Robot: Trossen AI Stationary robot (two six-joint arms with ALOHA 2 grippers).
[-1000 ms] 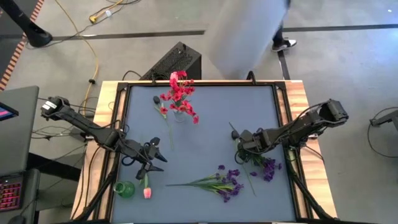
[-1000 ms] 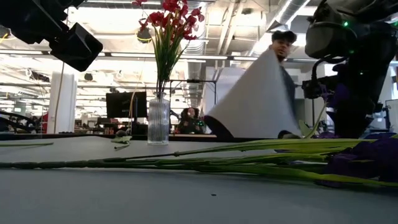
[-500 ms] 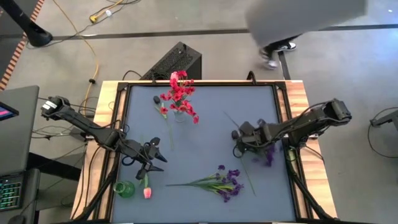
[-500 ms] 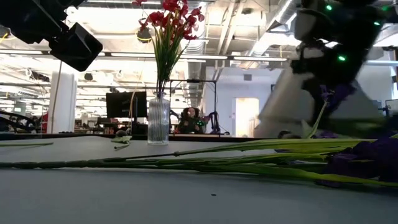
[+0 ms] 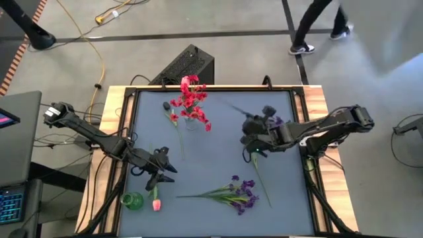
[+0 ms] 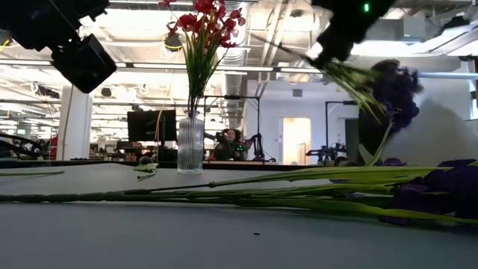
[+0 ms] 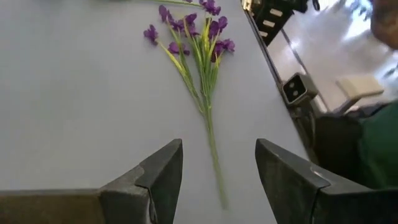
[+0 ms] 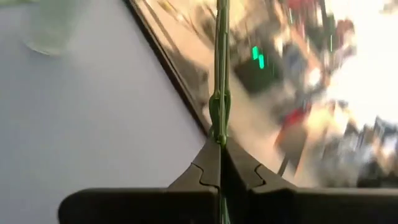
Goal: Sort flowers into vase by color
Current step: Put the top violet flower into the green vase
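My right gripper (image 5: 253,129) is up over the table's right half, shut on a purple flower (image 6: 390,86) that is lifted clear. A second purple bunch (image 5: 232,195) lies flat near the front edge. Red flowers (image 5: 190,99) stand with their stems in a clear glass vase (image 6: 190,142) at the far middle. One red flower (image 5: 174,120) lies beside it. A pink tulip (image 5: 156,202) lies next to a green vase (image 5: 132,200) at the near left. My left gripper (image 5: 165,173) hovers open just above them, with nothing between its fingers (image 7: 163,177). My right gripper pinches the purple flower's thin green stem (image 8: 218,127) between its two fingers, which lie across it. The hold is partway along the stem, between the blossoms and the bare end (image 6: 272,43). The flower is clear of the table and tilted, blossoms lower.
A thin green stem (image 5: 262,185) lies on the table near the right gripper. A raised dark frame (image 5: 299,106) runs round the grey table top. A black box (image 5: 185,66) sits behind the far edge. A person (image 5: 317,26) walks past beyond it.
My right gripper has risen, gone toward the far edge and turned, taking the purple flower with it. The flower, lying on the table a second ago, is now lifted clear, and its blossoms have swung from the near right to the far side. The person behind has walked right.
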